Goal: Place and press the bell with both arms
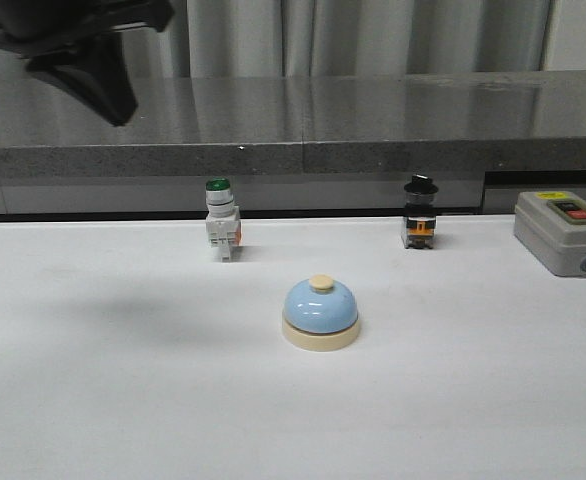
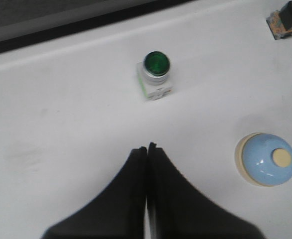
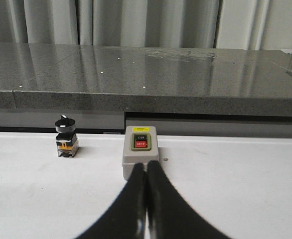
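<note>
The left gripper [image 2: 147,148] has its two dark fingers pressed together with nothing between them, hanging in the air above bare white table [image 1: 123,400]; from its wrist camera the green-capped push-button switch [image 2: 155,74] stands beyond the fingertips and the bell [image 2: 265,159] sits off to one side, well apart from the fingers. The right gripper [image 3: 146,167] is likewise closed and empty, its tips pointing toward a grey ON/OFF switch box [image 3: 140,154] just ahead, with the black-knobbed selector switch [image 3: 67,137] farther off beside it. In the front view the bell [image 1: 320,313], light-blue dome on a cream base with a cream button on top, rests upright near the middle of the table, touched by neither arm. Behind it stand the green-capped switch [image 1: 222,220] and the black-knobbed switch [image 1: 420,212], with the grey box [image 1: 565,232] at the right edge. The left arm [image 1: 73,45] shows dark in the upper left corner.
</note>
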Motion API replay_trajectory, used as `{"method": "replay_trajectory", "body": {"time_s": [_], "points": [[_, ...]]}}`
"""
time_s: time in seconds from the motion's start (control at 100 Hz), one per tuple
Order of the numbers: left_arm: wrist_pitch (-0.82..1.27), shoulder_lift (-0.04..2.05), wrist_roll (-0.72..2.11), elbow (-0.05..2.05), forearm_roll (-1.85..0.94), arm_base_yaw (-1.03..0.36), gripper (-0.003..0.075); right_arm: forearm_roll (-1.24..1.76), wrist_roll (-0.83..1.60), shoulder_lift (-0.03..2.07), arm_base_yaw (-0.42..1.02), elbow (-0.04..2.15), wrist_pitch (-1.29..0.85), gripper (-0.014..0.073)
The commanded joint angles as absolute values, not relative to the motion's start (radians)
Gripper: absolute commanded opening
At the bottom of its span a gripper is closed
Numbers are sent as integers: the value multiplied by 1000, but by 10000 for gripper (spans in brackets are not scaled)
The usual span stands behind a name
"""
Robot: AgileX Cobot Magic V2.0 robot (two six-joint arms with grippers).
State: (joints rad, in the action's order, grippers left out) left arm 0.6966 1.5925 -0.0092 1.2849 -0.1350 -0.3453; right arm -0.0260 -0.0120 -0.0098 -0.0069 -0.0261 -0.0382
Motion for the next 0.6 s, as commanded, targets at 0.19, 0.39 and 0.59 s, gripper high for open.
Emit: {"method": "replay_trajectory", "body": {"time_s": [0.19,0.39,0.59], "points": [[582,1327,-42,1078,-143,-198,-20,-34,-10,-24,-11,-11,43,-60],[562,1156,-42,933,-137,-119,-20,-34,-10,-24,-11,-11,43,-60],[562,978,-42,821,-137,-69,-20,-34,-10,-24,-11,-11,43,-60]]}}
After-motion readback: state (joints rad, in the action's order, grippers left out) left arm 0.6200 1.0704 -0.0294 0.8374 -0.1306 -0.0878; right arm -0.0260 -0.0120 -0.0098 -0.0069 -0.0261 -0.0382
